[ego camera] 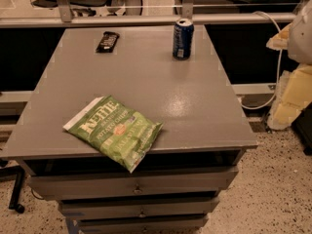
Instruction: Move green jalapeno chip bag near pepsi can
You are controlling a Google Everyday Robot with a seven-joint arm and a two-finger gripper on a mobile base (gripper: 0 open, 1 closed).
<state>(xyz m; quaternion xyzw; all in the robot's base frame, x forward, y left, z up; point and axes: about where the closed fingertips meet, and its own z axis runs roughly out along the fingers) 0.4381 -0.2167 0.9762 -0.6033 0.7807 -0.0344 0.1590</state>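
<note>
The green jalapeno chip bag (114,130) lies flat at the table's front left, with white "Kettle" lettering. One corner hangs a little over the front edge. The pepsi can (183,39) stands upright at the back of the table, right of centre. It is dark blue with a silver top. The bag and the can are far apart. My gripper (291,99) shows as pale cream parts at the right edge of the view. It is off the table's right side and far from both the bag and the can, and it holds nothing that I can see.
A small black bar wrapper (107,41) lies at the back left of the grey table (195,106). Drawers sit under the table's front edge. A rail and glass partition run behind it. A white cable (273,72) hangs to the right over speckled floor.
</note>
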